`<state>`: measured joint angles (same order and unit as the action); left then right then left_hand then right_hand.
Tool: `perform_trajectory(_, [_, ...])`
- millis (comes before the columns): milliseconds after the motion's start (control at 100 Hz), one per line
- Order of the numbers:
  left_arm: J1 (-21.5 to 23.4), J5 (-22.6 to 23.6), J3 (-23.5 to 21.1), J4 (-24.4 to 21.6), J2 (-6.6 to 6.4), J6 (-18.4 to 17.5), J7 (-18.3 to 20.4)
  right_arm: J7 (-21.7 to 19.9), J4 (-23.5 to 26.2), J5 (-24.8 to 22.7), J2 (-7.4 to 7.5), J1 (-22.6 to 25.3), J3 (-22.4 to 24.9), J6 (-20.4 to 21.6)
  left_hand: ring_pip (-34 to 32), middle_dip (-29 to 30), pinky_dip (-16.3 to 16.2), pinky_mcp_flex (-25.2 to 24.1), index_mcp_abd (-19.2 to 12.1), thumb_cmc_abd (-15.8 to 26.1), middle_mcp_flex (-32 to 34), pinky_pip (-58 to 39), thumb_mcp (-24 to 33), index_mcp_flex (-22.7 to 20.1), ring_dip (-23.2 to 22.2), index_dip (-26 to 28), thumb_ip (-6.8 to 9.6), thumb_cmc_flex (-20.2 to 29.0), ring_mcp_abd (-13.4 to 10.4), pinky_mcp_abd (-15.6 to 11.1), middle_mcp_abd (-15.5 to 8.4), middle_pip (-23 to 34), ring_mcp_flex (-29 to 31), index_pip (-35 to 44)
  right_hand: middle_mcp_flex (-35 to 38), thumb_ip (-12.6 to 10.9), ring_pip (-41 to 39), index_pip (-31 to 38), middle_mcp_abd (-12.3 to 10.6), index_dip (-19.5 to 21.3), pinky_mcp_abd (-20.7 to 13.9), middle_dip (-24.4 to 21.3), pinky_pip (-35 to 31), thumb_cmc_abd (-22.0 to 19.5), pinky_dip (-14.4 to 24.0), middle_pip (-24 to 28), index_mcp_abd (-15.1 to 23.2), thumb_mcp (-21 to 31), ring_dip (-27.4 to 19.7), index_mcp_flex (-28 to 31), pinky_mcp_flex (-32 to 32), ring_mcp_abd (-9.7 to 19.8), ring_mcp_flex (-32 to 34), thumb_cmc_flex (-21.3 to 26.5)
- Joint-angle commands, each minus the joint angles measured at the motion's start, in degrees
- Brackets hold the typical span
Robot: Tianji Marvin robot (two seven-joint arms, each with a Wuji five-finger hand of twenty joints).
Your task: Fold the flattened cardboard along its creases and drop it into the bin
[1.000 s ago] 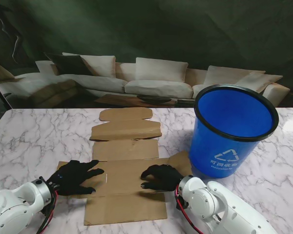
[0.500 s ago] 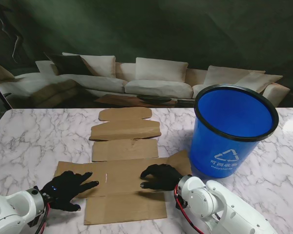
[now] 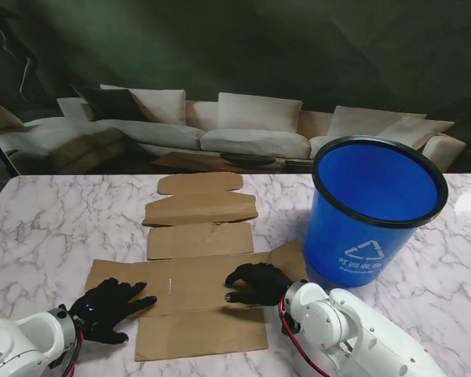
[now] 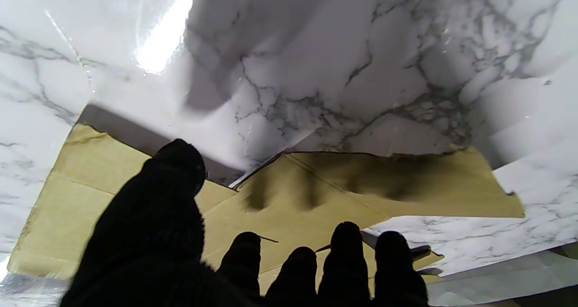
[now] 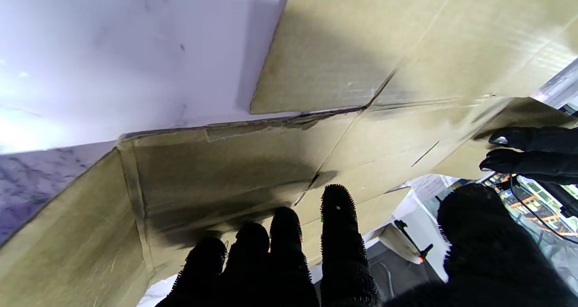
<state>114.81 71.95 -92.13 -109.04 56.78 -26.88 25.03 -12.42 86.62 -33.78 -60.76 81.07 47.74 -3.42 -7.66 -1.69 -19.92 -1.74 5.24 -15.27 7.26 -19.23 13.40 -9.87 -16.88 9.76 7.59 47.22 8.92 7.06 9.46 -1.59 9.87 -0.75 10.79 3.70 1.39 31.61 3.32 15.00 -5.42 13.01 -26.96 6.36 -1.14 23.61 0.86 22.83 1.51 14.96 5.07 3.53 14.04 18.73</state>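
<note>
The flattened brown cardboard (image 3: pixel 198 259) lies spread on the marble table, its flaps running away from me toward the sofa. My left hand (image 3: pixel 108 306), in a black glove, rests with fingers spread on the cardboard's left side flap; its fingers (image 4: pixel 347 257) show over the cardboard (image 4: pixel 293 198) in the left wrist view. My right hand (image 3: pixel 255 283) presses flat on the middle panel near the right side flap, fingers apart. The right wrist view has its fingers (image 5: pixel 338 234) on the cardboard (image 5: pixel 361 63) and the left hand (image 5: pixel 528 155) beyond. The blue bin (image 3: pixel 374 208) stands upright to the right.
The white marble table (image 3: pixel 47 228) stretches to both sides of the cardboard. The bin touches or nearly touches the cardboard's right flap. A sofa (image 3: pixel 251 129) sits beyond the table's far edge.
My left hand has come down and shifted a little toward me and to the left, still over the left flap. The right hand has stayed put. The cardboard shifted slightly.
</note>
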Motion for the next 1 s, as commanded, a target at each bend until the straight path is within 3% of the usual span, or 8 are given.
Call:
perform_trajectory(0, [-0.4,0.5,0.8,0.7,0.06,0.2,1.1,-0.2,-1.5,-0.1,-0.05,0.7,-0.2,-0.4,1.2,1.0,1.2,-1.1,-0.4,-0.7,-2.8,2.0,-1.3,2.3,0.9,-1.0,-1.27,1.1,0.0,-0.6,-0.6,-0.6,-1.7,-0.7,-0.6,-0.8,-0.1,-1.1,0.6,-1.0,9.3,-0.6,-2.2,-1.3,0.4,-1.5,-0.8,0.4,-0.1,-2.0,-1.4,-3.0,-0.9,0.3])
perform_trajectory(140, [-0.9,1.8,1.8,1.6,0.06,1.0,0.2,-0.2,-1.6,-0.1,-0.06,0.6,-0.2,-0.4,0.8,1.0,1.5,-0.8,-0.1,0.7,-2.8,2.3,-1.1,2.2,0.9,-1.2,-1.49,2.3,0.0,-0.7,-0.6,-0.6,-1.4,-0.8,-0.6,-0.8,-0.1,-1.1,0.5,-1.0,9.3,-0.7,-2.0,-1.3,0.4,-1.7,-0.9,0.5,-0.2,-2.1,-1.4,-2.9,-1.0,0.2])
perform_trajectory(210, [-1.4,2.1,2.5,2.1,0.0,1.3,0.1,0.0,-1.6,-0.1,-0.1,0.7,-0.2,-0.5,0.5,1.0,1.7,-0.8,0.0,2.7,-2.8,1.9,-4.6,2.2,0.9,-1.6,-4.01,5.0,-0.1,-0.8,-0.7,-0.6,-1.3,-0.6,-0.6,-0.8,-0.1,-1.1,0.4,-1.0,9.3,-0.7,-2.0,-1.3,0.4,-1.8,-0.8,0.5,-0.2,-2.1,-1.3,-2.8,-1.0,0.2])
perform_trajectory(270, [-1.9,2.6,3.1,2.6,-0.04,1.5,-0.1,0.1,-1.7,0.0,-0.15,0.7,-0.1,-0.6,0.4,1.0,1.7,-0.8,0.4,3.7,-2.8,1.7,-5.8,2.3,0.9,-1.7,-4.66,5.0,-0.1,-0.8,-0.6,-0.6,-1.3,-0.7,-0.6,-0.8,-0.1,-1.1,0.4,-1.0,9.3,-0.7,-1.9,-1.2,0.4,-1.8,-0.9,0.5,-0.2,-2.1,-1.3,-2.7,-1.1,0.2])
perform_trajectory(310, [-2.1,2.6,3.4,2.8,-0.08,1.4,-0.1,0.2,-1.7,0.0,-0.18,0.7,-0.1,-0.6,0.3,1.0,1.7,-0.9,0.4,5.2,-2.8,1.3,-8.2,2.2,0.8,-2.0,-6.22,6.4,-0.2,-0.8,-0.7,-0.6,-1.3,-0.8,-0.5,-0.8,-0.1,-1.1,0.2,-1.0,9.3,-0.7,-1.9,-1.2,0.4,-1.9,-0.8,0.5,-0.2,-2.1,-1.3,-2.7,-1.1,0.2])
perform_trajectory(610, [-3.5,2.3,6.5,3.9,-0.07,3.0,-2.0,0.1,-1.9,0.4,-0.21,0.5,-0.2,-0.6,-0.1,1.0,1.8,-0.8,2.0,9.7,-2.8,0.8,-11.5,2.2,0.5,-3.3,-7.39,7.4,-0.1,-0.8,-0.6,-0.6,-0.9,-1.2,-0.4,-0.8,-0.1,-1.2,0.4,-1.0,9.3,-0.4,-1.7,-1.4,0.4,-1.3,-0.8,0.3,-0.2,-2.2,-1.3,-2.6,-1.0,-0.3])
perform_trajectory(990, [-2.8,1.1,6.2,0.2,0.43,1.8,-5.8,0.3,-2.3,0.6,-0.26,0.4,-0.4,-0.7,-0.1,0.5,1.9,-0.9,2.6,14.4,-2.7,0.6,-13.5,2.2,0.4,-4.1,-7.66,8.1,0.1,-0.4,-0.7,-0.4,-0.6,-0.9,-0.5,-0.8,-0.1,-1.3,0.3,-1.0,9.4,-0.4,-1.5,-1.5,0.4,-1.2,-0.9,0.0,-0.2,-2.1,-1.3,-2.6,-1.0,0.0])
